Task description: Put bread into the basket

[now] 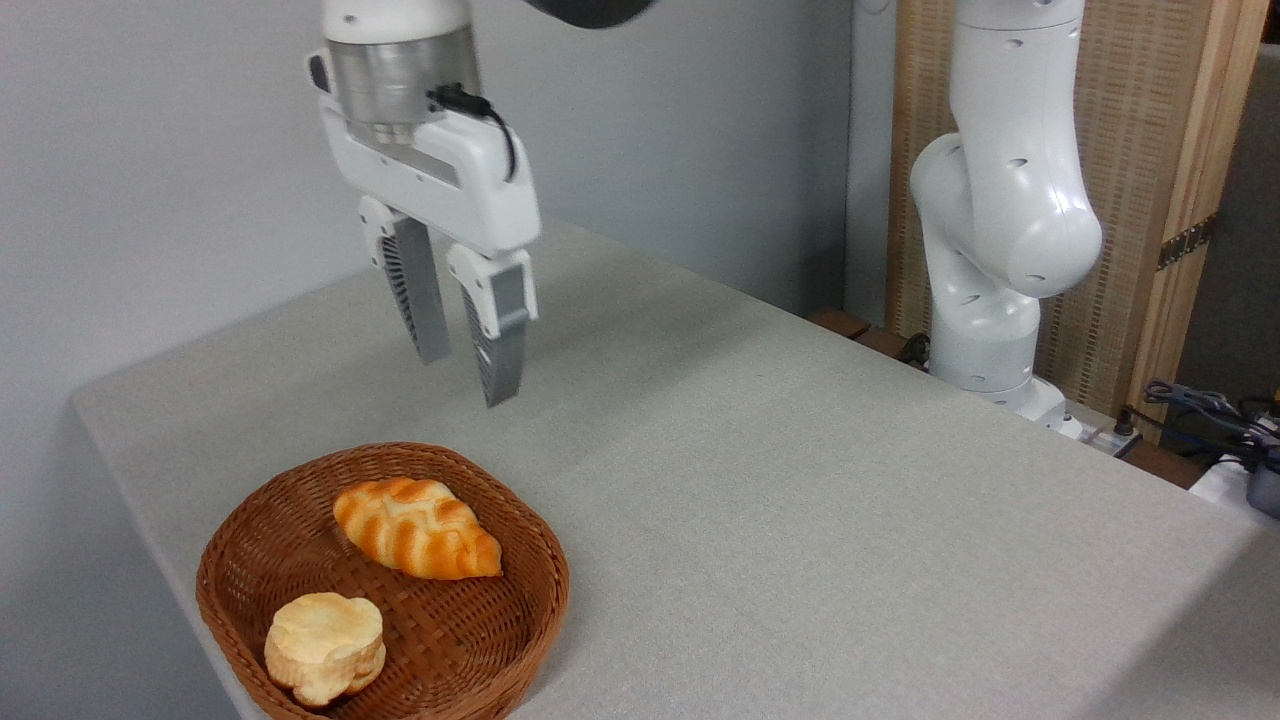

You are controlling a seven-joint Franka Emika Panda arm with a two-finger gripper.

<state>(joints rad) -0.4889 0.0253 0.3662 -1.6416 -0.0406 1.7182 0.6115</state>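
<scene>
1. We see the bread (417,528), a braided loaf with a glossy golden-orange crust and paler creases, lying inside the basket (250,520). It sits in the upper half of the basket floor, its long axis running from upper left to lower right, with one pointed end close to the right rim.

2. The basket is round, shallow and reddish-brown, woven with a thick rim. It stands near the left front corner of the table (800,480), and its lower edge is cut off by the frame.

3. Sharing the basket with the loaf, we find a pale round bun (324,646) in the lower left part. A strip of bare weave separates the two; they do not touch.

4. Above and behind the basket we see the gripper (468,372) hanging in the air, clear of the rim and of both baked goods. Its two grey fingers (418,300) point downward, spread fully apart, with nothing between them.

5. The table is covered in a light grey, finely textured surface. At its far right side stands the white arm base (985,330), with cables (1200,410) beyond it.
</scene>
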